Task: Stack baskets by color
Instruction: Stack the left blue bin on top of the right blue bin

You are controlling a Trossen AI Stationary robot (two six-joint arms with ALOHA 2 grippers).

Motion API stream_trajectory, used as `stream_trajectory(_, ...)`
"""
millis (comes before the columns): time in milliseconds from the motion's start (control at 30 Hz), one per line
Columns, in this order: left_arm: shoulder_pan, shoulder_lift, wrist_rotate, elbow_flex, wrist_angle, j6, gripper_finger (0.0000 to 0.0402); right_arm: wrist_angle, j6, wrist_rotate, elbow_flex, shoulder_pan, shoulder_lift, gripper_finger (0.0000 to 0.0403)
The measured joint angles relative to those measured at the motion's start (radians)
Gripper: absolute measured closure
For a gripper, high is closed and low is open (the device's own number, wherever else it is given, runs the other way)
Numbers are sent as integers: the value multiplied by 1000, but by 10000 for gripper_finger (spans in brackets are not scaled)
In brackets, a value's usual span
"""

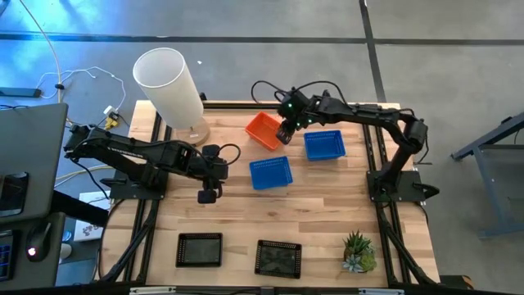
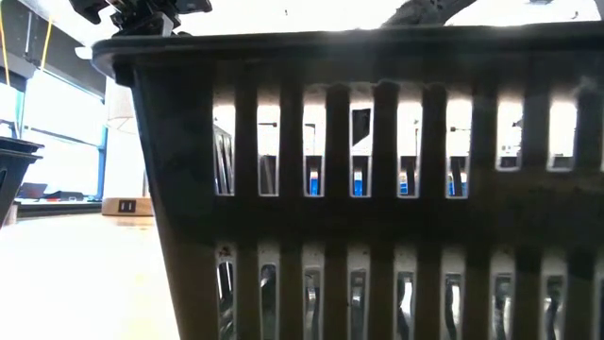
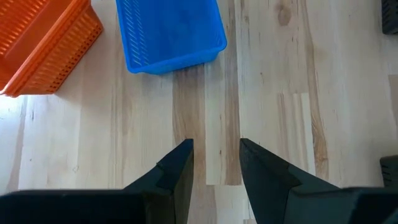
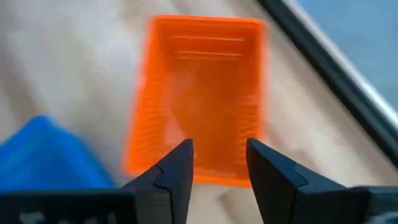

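An orange basket [image 1: 264, 129] rests on its base at the far middle of the table. My right gripper [image 1: 284, 134] hovers open just over its near right end; in the right wrist view the basket [image 4: 199, 93] lies beyond the parted fingers [image 4: 217, 163], which hold nothing. Two blue baskets [image 1: 270, 173] [image 1: 324, 144] stand near it. Two black baskets [image 1: 200, 249] [image 1: 278, 258] stand by the near edge; one [image 2: 377, 189] fills the low view. My left gripper [image 1: 207, 195] [image 3: 216, 162] hangs open over bare wood left of centre.
A tall white cylinder lamp [image 1: 172, 86] stands at the far left corner. A small green potted plant [image 1: 358, 251] sits at the near right. Bare wood [image 1: 327, 205] lies between the blue baskets and the black ones.
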State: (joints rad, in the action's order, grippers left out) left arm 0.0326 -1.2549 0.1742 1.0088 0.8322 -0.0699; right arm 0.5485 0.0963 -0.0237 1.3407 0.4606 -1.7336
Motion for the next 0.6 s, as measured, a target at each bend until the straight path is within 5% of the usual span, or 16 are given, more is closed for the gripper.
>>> stream_trajectory(300, 0, 0, 0, 0, 7, -6, 286, 64, -67, -103, 0, -131, 27, 267)
stream_trajectory(600, 0, 0, 1, 0, 8, -58, 255, 79, -64, -45, 0, -263, 24, 267)
